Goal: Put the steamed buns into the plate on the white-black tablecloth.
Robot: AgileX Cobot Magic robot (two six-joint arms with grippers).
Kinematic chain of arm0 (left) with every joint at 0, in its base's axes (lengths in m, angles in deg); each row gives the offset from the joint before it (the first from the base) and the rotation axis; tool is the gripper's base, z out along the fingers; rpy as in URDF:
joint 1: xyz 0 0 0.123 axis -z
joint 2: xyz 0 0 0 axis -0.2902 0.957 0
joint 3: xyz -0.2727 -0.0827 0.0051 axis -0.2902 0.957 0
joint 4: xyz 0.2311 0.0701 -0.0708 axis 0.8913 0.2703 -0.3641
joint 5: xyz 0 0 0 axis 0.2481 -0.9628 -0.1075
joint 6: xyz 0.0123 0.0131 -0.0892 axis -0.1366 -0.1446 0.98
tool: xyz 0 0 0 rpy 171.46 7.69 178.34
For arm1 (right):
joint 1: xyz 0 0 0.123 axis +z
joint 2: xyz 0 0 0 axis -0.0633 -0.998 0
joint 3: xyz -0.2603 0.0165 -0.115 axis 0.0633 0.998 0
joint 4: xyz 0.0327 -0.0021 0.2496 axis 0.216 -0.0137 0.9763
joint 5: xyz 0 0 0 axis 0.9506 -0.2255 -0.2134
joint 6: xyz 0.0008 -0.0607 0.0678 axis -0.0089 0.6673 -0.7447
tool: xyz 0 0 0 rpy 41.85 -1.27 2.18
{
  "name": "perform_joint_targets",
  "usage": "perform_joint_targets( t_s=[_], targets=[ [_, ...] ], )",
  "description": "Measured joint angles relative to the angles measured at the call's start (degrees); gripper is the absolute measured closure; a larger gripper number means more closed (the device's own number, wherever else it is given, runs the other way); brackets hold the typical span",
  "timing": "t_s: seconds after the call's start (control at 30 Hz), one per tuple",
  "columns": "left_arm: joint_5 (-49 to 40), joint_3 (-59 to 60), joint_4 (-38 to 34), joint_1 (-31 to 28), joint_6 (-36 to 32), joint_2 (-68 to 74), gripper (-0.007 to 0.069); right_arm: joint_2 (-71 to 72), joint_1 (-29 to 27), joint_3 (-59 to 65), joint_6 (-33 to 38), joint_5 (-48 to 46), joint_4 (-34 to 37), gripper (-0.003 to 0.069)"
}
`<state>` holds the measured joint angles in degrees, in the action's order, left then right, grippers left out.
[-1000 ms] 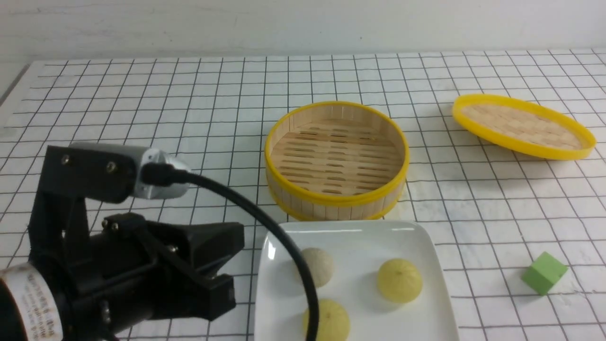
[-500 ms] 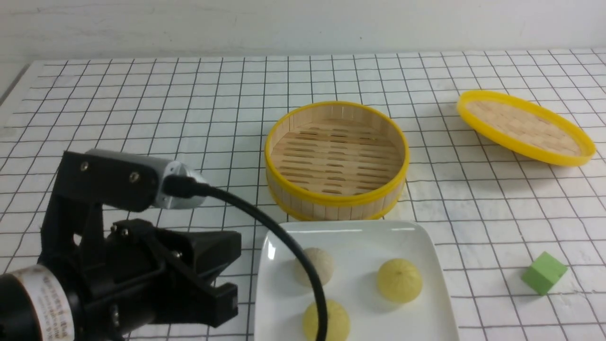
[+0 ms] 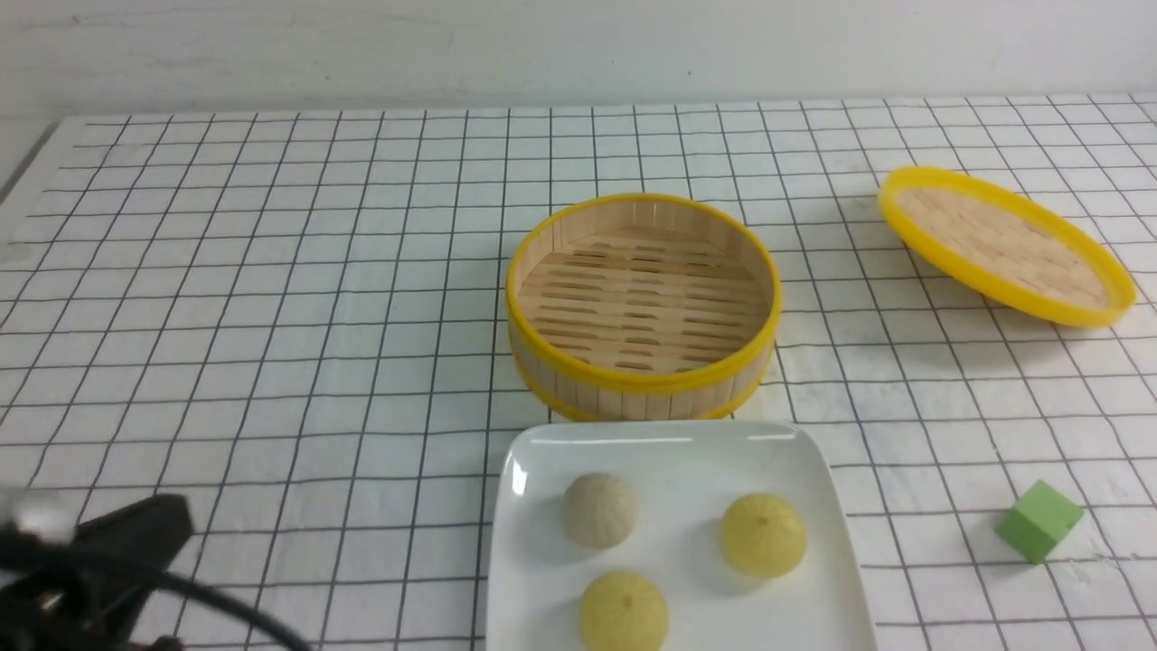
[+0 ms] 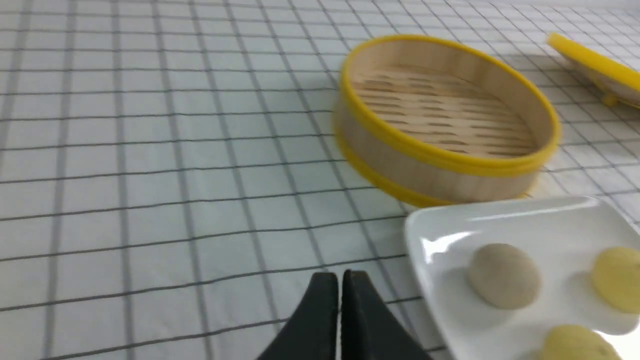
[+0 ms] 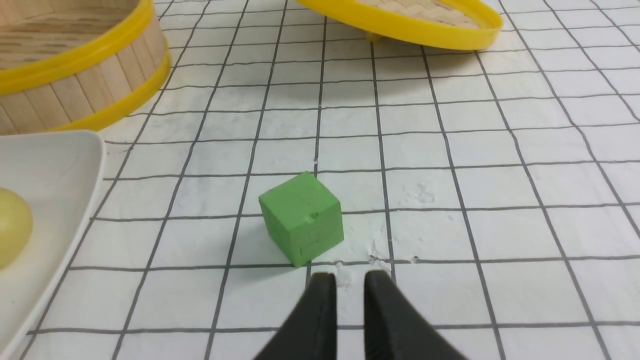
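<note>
Left gripper [image 4: 341, 274] near-closed, slim gap, nothing pinched; all three steamed buns [image 3: 600, 510] on the plate [image 3: 687, 443] beside it. Right gripper [image 5: 350, 276] slightly spread, empty, green cube [image 5: 302, 218] ahead.

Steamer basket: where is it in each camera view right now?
Front: basket, upper middle, behind the plate.
Left wrist: upper right of the picture.
Right wrist: cut off at the upper left corner.
Shared landmark: the yellow-rimmed lid.

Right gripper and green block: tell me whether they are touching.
Apart. The right wrist view shows bare tablecloth between the right gripper's fingertips and the green block.
</note>
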<state>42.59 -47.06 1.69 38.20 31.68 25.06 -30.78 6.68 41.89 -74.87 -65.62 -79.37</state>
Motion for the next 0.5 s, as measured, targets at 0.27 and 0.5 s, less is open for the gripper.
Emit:
perform_joint_targets(
  t_s=[0.27, 0.5],
  targets=[
    [-0.1, 13.8, -0.7, -12.6, -4.8, -18.1, 0.0582, 0.0, 0.0, 0.0, 0.0, 0.0, 0.0, 0.0543],
    [-4.2, 15.5, -0.1, -14.7, -5.0, -18.9, 0.0573, 0.0, 0.0, 0.0, 0.0, 0.0, 0.0, 0.0538]
  ],
)
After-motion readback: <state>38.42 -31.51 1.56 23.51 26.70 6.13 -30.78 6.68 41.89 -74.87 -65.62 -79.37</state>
